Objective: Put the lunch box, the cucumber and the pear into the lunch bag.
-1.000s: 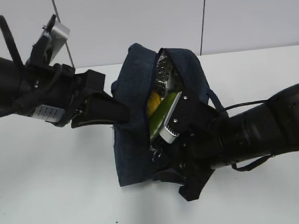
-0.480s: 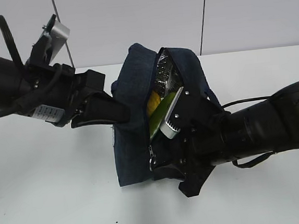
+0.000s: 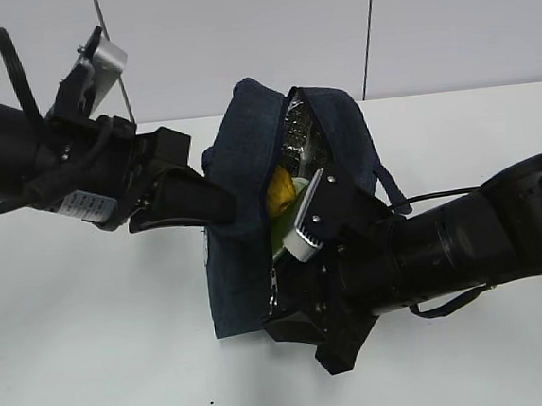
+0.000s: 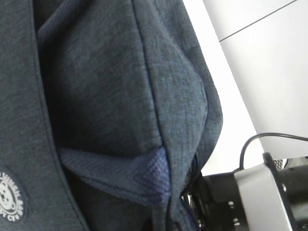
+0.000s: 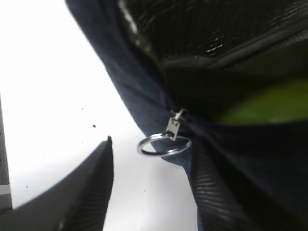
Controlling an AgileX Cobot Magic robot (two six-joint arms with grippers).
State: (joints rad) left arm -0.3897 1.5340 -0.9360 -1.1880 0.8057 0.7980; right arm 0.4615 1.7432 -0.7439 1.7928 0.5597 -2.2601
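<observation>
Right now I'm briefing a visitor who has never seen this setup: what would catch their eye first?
The dark blue lunch bag standing mid-table, its top gaping open with something yellow showing inside. Two black arms crowd it: the left gripper presses against its left side, and the right gripper has its open fingers around the metal zipper ring.

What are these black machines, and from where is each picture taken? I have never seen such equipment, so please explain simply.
They are two robot arms working on a white table. The wide picture is from a camera in front. The two close pictures come from small cameras on each arm's wrist. A dark blue lunch bag stands between the arms, its top open, with something yellow and something green inside. The left gripper presses against the bag's side; whether it grips the fabric is hidden. The right gripper is open, its fingers either side of the zipper's metal ring, not yet holding it.
</observation>
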